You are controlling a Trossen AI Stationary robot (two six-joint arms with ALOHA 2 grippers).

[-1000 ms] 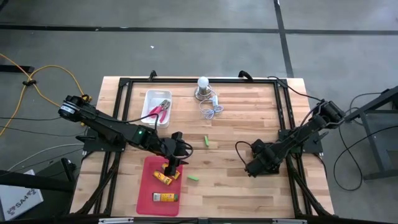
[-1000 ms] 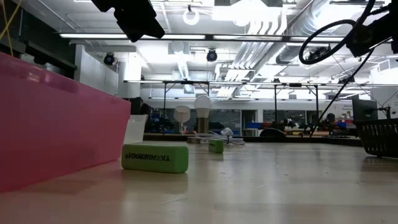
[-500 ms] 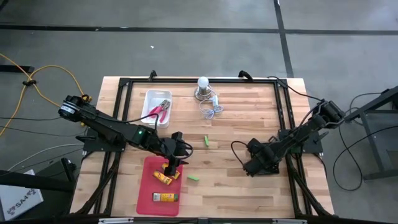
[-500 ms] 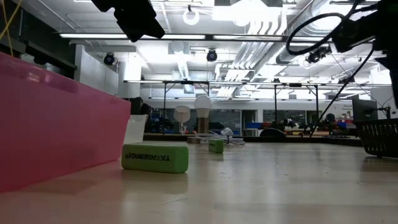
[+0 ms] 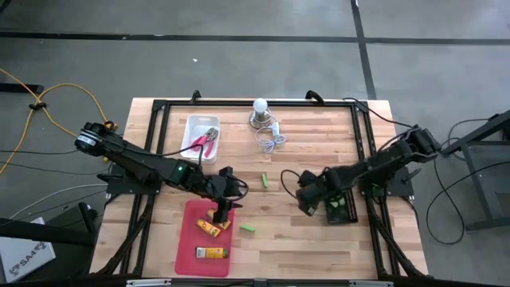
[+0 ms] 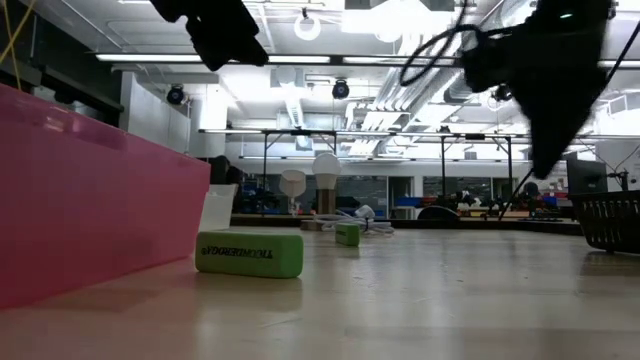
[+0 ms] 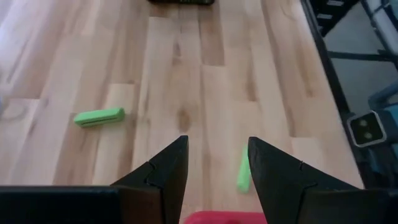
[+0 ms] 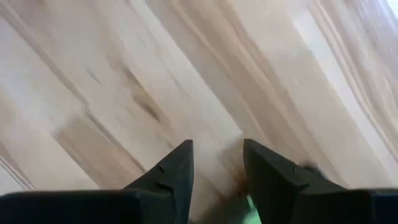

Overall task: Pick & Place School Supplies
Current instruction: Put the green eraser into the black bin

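We see the left end effector point(image 5: 221, 214) spread, empty, over the red tray point(image 5: 188, 247) holding orange pieces point(image 5: 211, 253); right end effector point(image 8: 216, 180) spread above bare tabletop point(image 5: 303, 143), blurred; green sticks point(image 7: 99, 117) lie loose; pliers point(image 5: 206, 141) sit in the white bin point(image 5: 191, 127)

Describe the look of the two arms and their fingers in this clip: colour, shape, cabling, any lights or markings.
Both arms are dark, near-black, jointed links. The left arm carries a small green light midway along and a round silver-ringed base joint. The right arm has a black cable looping off near its wrist. The left gripper and the right gripper each end in two dark, wedge-shaped tapering fingers.
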